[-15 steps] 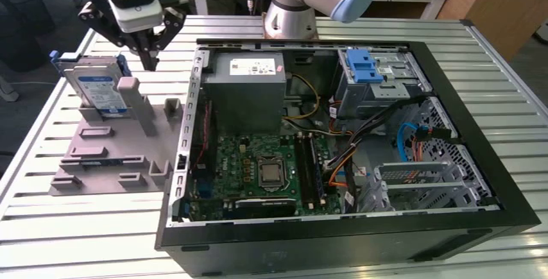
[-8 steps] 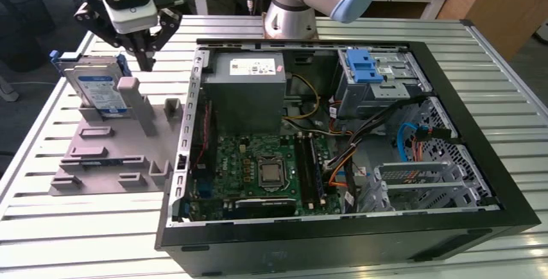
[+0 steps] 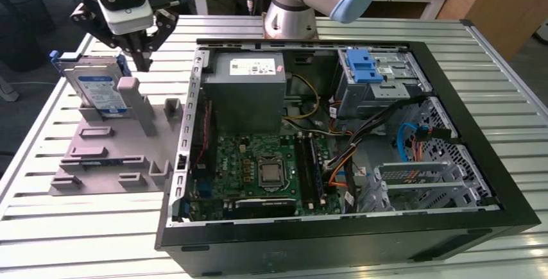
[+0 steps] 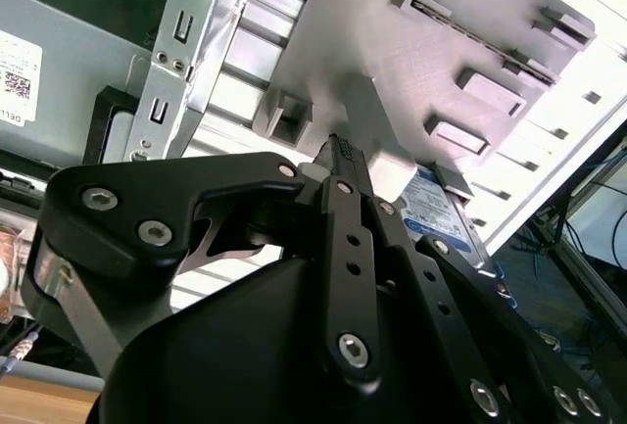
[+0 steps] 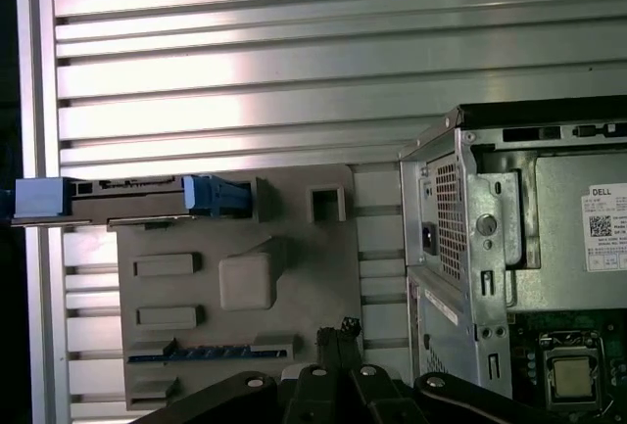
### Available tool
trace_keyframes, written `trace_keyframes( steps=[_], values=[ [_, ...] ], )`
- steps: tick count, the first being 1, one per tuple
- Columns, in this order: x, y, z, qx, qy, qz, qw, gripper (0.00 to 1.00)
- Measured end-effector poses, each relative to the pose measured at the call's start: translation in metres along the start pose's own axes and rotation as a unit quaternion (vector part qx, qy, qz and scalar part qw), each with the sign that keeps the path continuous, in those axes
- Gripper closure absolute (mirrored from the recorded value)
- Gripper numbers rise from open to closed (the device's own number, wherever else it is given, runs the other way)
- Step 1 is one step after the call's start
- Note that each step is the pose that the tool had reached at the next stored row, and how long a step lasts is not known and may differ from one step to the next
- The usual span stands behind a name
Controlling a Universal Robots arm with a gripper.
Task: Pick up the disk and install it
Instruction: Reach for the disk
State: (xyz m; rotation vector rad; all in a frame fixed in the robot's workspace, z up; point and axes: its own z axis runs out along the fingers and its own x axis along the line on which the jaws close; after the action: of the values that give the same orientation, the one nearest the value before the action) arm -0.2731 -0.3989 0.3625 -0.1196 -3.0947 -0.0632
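Step in hand: approach for pick, disk not yet grasped. Disk [image 3: 101, 90] stood upright on edge in slot along rim of grey fixture plate [image 3: 102, 157], blue bracket framing it. End effector [image 3: 141, 59] hovered above fixture plate, beside disk, no contact. Fingertips looked pinched narrow and held nothing, in both wrist views too. Open computer case [image 3: 342, 131] sat beside fixture plate on desk [image 3: 86, 228]. Judged: pick called for fingers spread, centred over disk's top edge.
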Motion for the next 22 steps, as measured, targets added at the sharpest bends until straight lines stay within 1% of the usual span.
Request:
trace_keyframes(
  steps=[14,22],
  values=[
    [0.0092,-0.0008,0.0022,0.0002,0.0023,0.0,1.0,0.89],
    [0.0218,-0.0005,0.0037,0.0003,0.0032,0.0,1.0,0.89]
  ],
)
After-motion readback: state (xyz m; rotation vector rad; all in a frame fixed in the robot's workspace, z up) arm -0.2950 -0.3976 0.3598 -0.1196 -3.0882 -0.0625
